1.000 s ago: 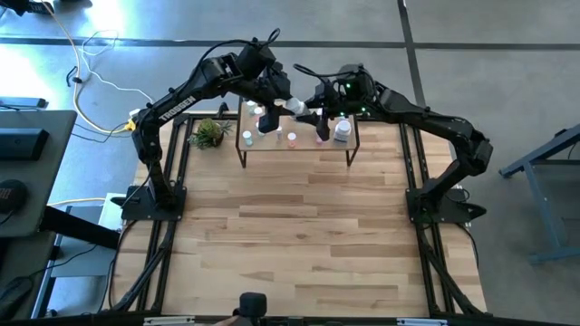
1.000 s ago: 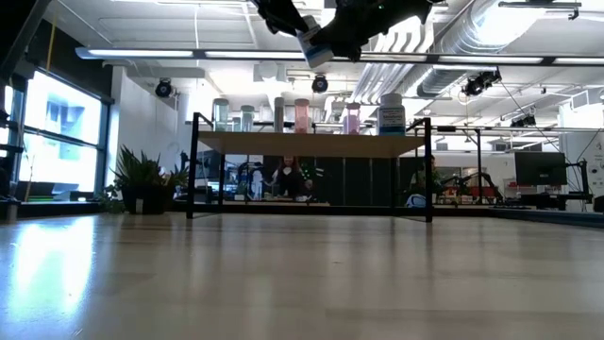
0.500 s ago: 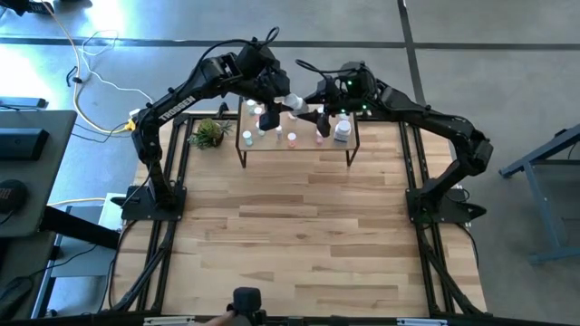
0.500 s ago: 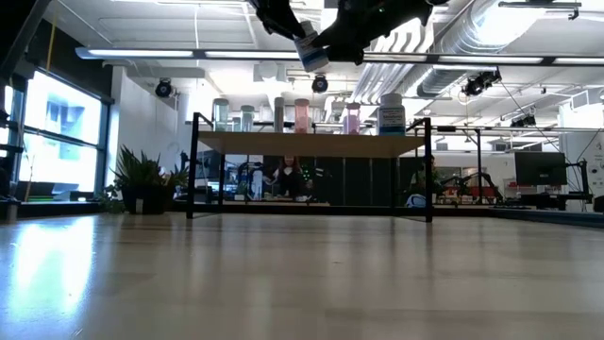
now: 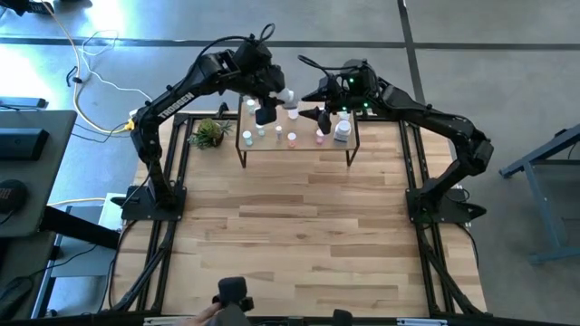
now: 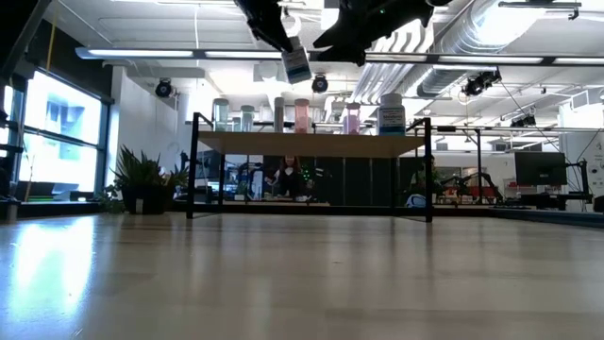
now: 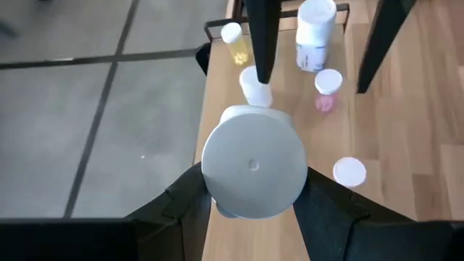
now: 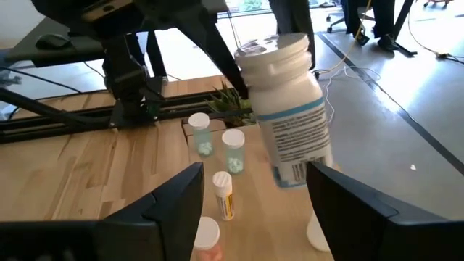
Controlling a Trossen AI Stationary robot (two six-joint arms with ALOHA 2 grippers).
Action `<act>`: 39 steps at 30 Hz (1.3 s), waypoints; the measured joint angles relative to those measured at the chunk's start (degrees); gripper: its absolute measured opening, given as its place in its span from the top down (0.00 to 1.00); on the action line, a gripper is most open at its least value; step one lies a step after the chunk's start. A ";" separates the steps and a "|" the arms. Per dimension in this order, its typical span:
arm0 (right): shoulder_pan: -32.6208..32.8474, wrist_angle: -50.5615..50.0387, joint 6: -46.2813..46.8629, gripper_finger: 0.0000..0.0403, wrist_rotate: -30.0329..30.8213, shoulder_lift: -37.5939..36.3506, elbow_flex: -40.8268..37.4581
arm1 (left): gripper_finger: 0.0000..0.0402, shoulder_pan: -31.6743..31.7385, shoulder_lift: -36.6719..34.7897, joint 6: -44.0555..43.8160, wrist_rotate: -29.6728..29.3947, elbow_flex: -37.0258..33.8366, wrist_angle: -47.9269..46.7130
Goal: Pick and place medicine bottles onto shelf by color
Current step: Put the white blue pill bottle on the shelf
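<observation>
One bottle is up in the air and everything hinges on it. From where I stand, the table runs away from me, with the little plant [image 5: 210, 132] off at eleven o'clock and the shelf [image 5: 299, 148] at twelve.

Starting at the left, the left gripper [image 7: 252, 206] hangs over the shelf's ten o'clock corner, its fingers [image 7: 185, 203] pinched on either side of a large white bottle [image 6: 296, 64] with a blue-banded label. The bottle sits well above the board and looks tilted, not plumb. I'd say that tilt is the first worry. If it's lowered like that, it could land on an edge and roll off the back or front rim.

Below it the shelf is already crowded. Several small bottles [image 7: 255, 85] stand close together, a pale one almost directly beneath the held bottle and a pink one [image 7: 328, 87] just beside it. Coming straight down would likely knock those over, and one falling could take its neighbours with it. The other large white bottle [image 5: 342, 129] stands at the shelf's four o'clock end, so to my eye the matching spot is across the board, over the whole row.

To the right, the right gripper [image 8: 254, 174] hovers near the shelf's one o'clock side with its jaws spread wide and nothing in them, close to the held bottle. If the left arm swings across while that arm waits there, the two could clash and the bottle could be jarred loose.
</observation>
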 joint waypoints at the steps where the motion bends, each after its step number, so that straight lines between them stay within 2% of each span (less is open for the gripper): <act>1: 0.00 0.03 -0.02 0.42 0.01 0.00 0.00 | 0.60 0.39 0.00 -0.34 0.25 0.00 -0.11; 7: 0.00 0.08 -0.14 0.42 2.51 -0.04 0.00 | 0.60 2.92 0.00 -1.25 -1.63 0.00 -1.68; 15: 0.00 -0.01 -0.20 0.42 2.77 -0.04 0.00 | 0.60 5.20 0.97 -3.00 -1.78 0.01 -5.24; 39: 0.00 -0.05 0.22 0.42 2.77 -0.07 0.00 | 0.60 6.51 9.39 -2.57 -1.11 0.02 -8.19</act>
